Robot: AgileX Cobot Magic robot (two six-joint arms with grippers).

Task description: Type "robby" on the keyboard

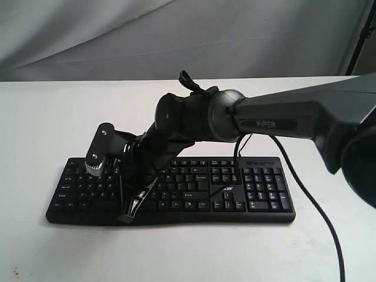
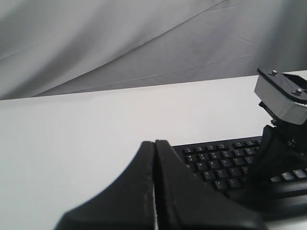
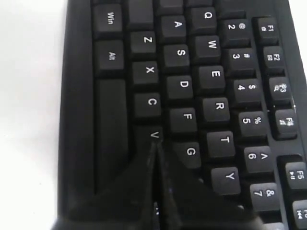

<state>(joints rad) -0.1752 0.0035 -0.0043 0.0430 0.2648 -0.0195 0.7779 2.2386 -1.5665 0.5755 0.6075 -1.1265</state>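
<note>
Found the keyboard (image 1: 258, 189) lying flat on the white table (image 1: 188, 258), a bit toward 6 o'clock from the middle of the exterior view, number pad at its 3 o'clock end. Had grey cloth (image 1: 117, 35) hanging behind, up at 12 o'clock.

Saw the right arm (image 1: 294, 114) stretched in from 3 o'clock, right across the keys, with the right gripper (image 1: 130, 210) angled down over the 9 o'clock half of the board. Looked pinched fully together in the right wrist view, nothing between the fingers (image 3: 129, 191). Sat with the tip over the V key (image 3: 154, 135), with C (image 3: 151, 102) just beside it and G (image 3: 191, 152) one row over. Couldn't tell if the tip was actually pressing a key or just above it.

Same story for the left gripper (image 2: 154, 143): fingers pressed flat against each other, holding nothing. Caught a corner of the keyboard beyond those fingers in the left wrist view, plus the right arm's wrist camera (image 2: 283, 96) up above the keys.
</note>
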